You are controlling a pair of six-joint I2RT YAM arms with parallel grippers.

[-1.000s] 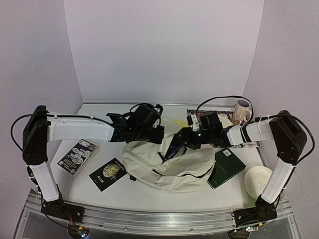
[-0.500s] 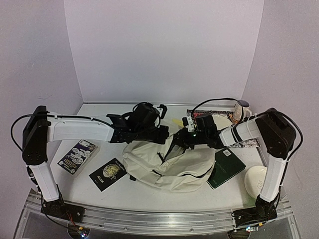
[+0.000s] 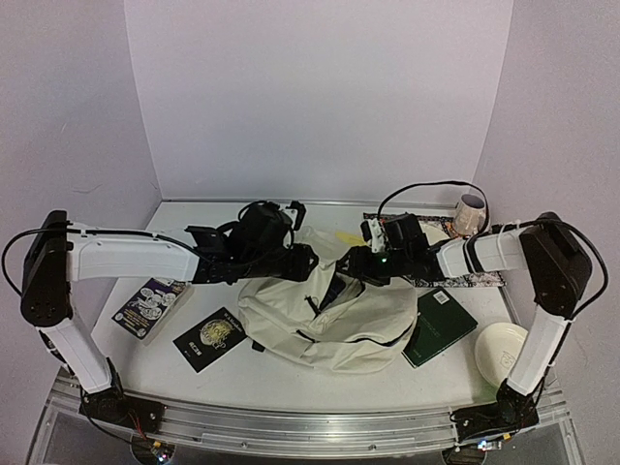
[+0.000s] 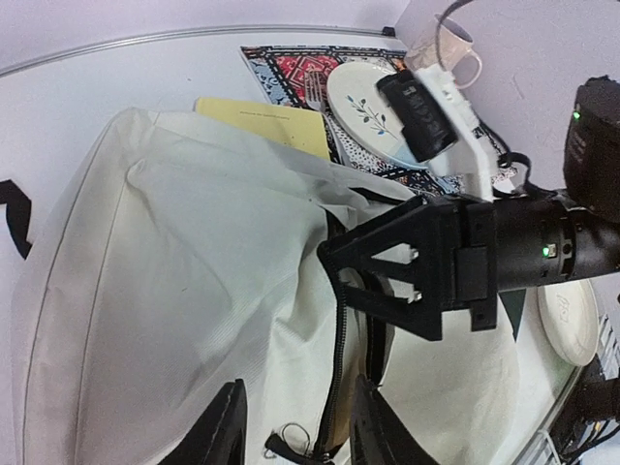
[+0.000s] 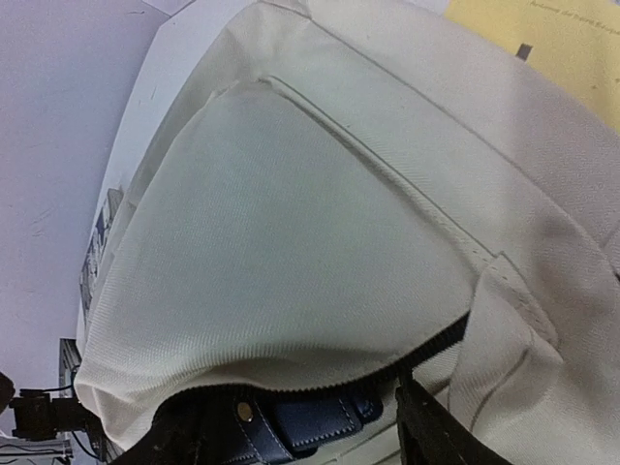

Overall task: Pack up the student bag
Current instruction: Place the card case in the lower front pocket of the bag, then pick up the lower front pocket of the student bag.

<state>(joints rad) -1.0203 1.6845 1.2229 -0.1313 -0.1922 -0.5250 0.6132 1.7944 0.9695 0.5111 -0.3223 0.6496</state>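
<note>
Left end effector [image 4: 300,431] and right end effector [image 4: 336,274] both gape empty over student bag [image 3: 339,325].

The backpack [image 3: 325,325] fills the middle of the worktop [image 3: 194,218]. Over its far edge the left arm [image 3: 145,257] and right arm [image 3: 475,257] meet, leaving only a narrow gap above the zipper opening. A green book [image 3: 441,326] lies against the bag's right side. A black booklet [image 3: 210,338] lies just left. Bare worktop shows behind the left arm and along the near edge.
</note>
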